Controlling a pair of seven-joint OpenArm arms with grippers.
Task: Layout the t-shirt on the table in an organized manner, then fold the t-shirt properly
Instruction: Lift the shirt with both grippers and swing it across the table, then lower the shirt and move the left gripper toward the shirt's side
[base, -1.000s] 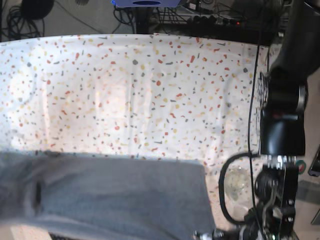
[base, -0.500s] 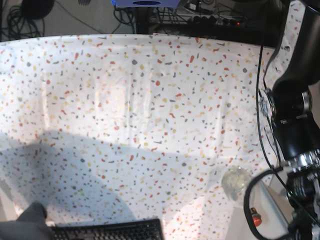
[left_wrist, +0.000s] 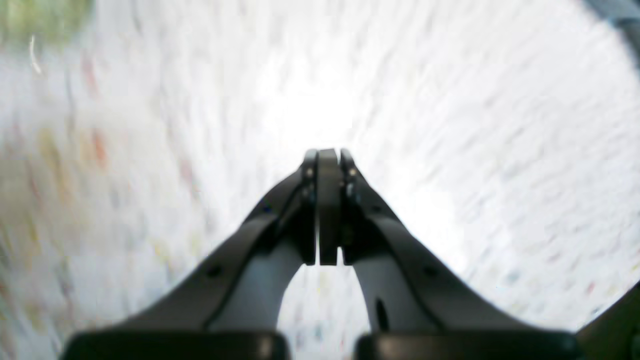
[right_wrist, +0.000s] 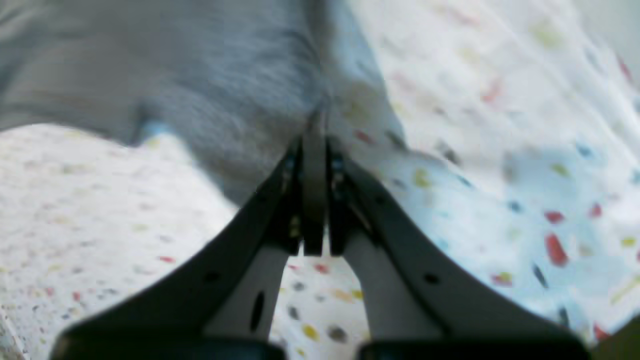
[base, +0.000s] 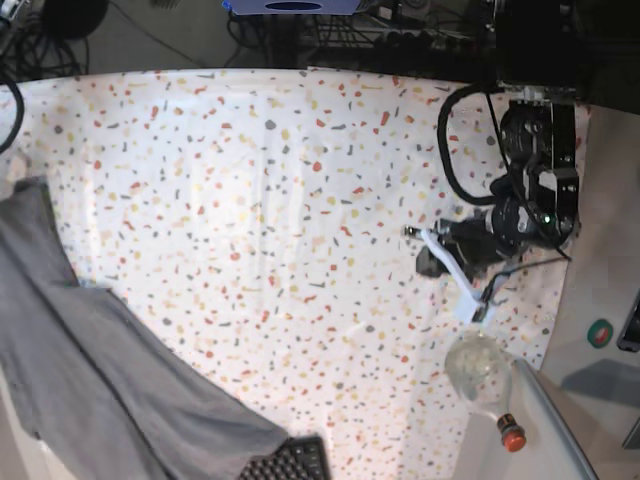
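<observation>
Right, the t-shirt (base: 90, 380) lies bunched at lower left of the table (base: 300, 200): soft, limp. My right gripper (right_wrist: 314, 150) looks pinched on its edge; left gripper (left_wrist: 327, 160) closed, empty. I'd grab shoulders.

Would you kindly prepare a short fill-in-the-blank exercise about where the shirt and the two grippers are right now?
The t-shirt is plain ____ in colour.
In the base view it lies at the table's lower ____ corner.
The left gripper has its jaws ____, with nothing between them.
The right gripper is shut on the ____.

Missing words: grey; left; shut; t-shirt
</observation>
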